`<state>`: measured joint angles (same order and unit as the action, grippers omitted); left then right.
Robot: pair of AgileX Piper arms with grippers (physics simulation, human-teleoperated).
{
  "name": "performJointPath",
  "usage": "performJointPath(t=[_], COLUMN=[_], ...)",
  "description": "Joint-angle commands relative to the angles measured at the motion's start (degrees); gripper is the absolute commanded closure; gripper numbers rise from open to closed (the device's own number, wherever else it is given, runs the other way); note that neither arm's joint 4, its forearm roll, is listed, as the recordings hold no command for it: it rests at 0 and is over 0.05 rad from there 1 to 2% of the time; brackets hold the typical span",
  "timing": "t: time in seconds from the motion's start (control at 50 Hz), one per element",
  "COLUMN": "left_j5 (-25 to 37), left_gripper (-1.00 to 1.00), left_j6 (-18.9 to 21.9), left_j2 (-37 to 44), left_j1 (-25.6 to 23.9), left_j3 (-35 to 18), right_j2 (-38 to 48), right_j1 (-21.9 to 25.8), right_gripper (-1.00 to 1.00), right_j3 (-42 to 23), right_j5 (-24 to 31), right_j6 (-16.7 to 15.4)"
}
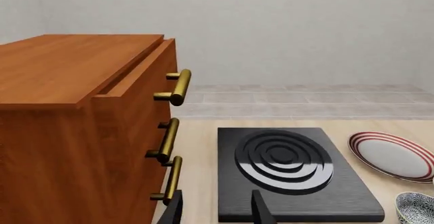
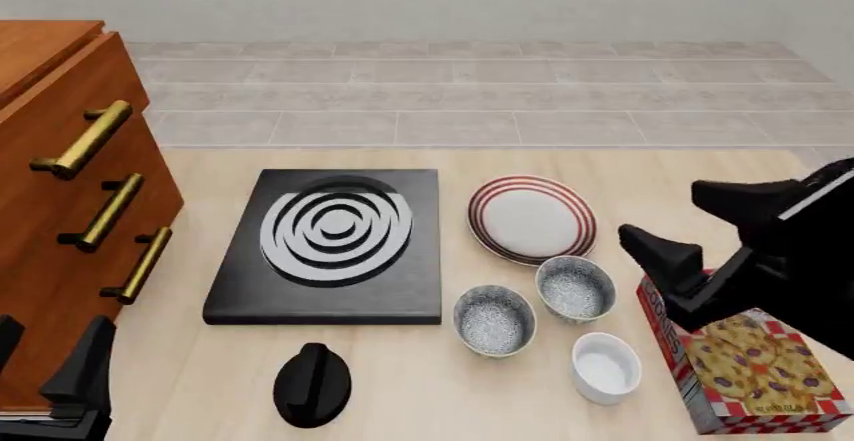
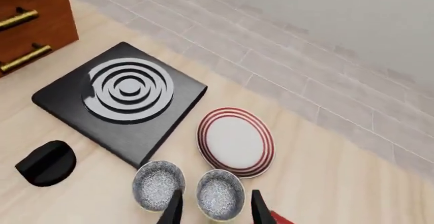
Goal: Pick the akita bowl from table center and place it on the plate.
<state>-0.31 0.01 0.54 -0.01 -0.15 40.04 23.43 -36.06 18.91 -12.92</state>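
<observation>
Two akita bowls alike stand at the table's middle: one (image 2: 494, 319) (image 3: 158, 185) beside the stove's near corner, the other (image 2: 575, 287) (image 3: 220, 193) just in front of the plate (image 2: 531, 218) (image 3: 235, 141). I cannot tell which one the task means. The red-striped white plate lies bare. My right gripper (image 2: 694, 226) (image 3: 215, 209) hangs open above the table, to the right of the bowls, and its wrist view frames the bowl nearer the plate between its fingers. At the near left, beside the drawers, my left gripper (image 2: 47, 366) (image 1: 217, 211) is open and holds nothing. Its view catches the plate (image 1: 393, 155) and one bowl's edge (image 1: 415, 208).
A black square stove (image 2: 330, 244) with white rings lies left of the plate. A wooden drawer cabinet (image 2: 67, 201) with brass handles fills the left side. A black knob-like object (image 2: 312, 384), a small plain white bowl (image 2: 606, 366) and a cracker box (image 2: 747, 366) sit near the front.
</observation>
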Motion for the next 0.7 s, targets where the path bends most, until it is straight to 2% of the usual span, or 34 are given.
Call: performJointPath(t=[0.02,0.1,0.14,0.16,0.22,0.26,0.4,0.46,0.5,0.52,0.54,0.7], left_j5=[0.0,0.0,0.0,0.0,0.0,0.0,0.0,0.0,0.0,0.0,0.0,0.0], left_gripper=[-1.0,-1.0,-1.0,-1.0,-1.0,-1.0,-1.0,-1.0,-1.0,-1.0,-1.0,-1.0], left_j6=[-0.01,0.0,0.0,-0.01,0.0,-0.01,-0.02,0.0,-0.01,-0.01,0.0,0.0], left_j2=[0.01,0.0,-0.01,-0.01,0.0,-0.01,0.0,-0.01,0.0,0.0,0.01,-0.01], left_j1=[0.01,0.01,0.0,0.0,0.0,0.0,0.0,-0.01,0.01,0.01,0.0,0.01], left_j3=[0.0,0.0,0.0,0.0,0.0,0.0,0.0,0.0,0.0,0.0,0.0,0.0], right_j2=[11.26,15.15,16.13,18.04,20.12,22.19,26.84,29.31,30.22,31.54,31.33,36.17], right_j1=[7.64,10.91,11.04,10.45,10.62,11.8,12.31,10.96,11.13,12.74,11.91,12.68], right_gripper=[-1.0,-1.0,-1.0,-1.0,-1.0,-1.0,-1.0,-1.0,-1.0,-1.0,-1.0,-1.0], right_j3=[-7.33,-8.32,-8.77,-8.57,-8.79,-8.05,-10.45,-10.23,-9.15,-9.77,-11.18,-16.47], right_j5=[7.7,10.13,10.69,11.01,11.92,12.93,14.17,13.84,14.35,15.53,15.49,16.36], right_j6=[-3.58,-3.84,-4.07,-6.73,-7.43,-9.91,-10.63,-14.07,-18.67,-17.22,-17.05,-17.22])
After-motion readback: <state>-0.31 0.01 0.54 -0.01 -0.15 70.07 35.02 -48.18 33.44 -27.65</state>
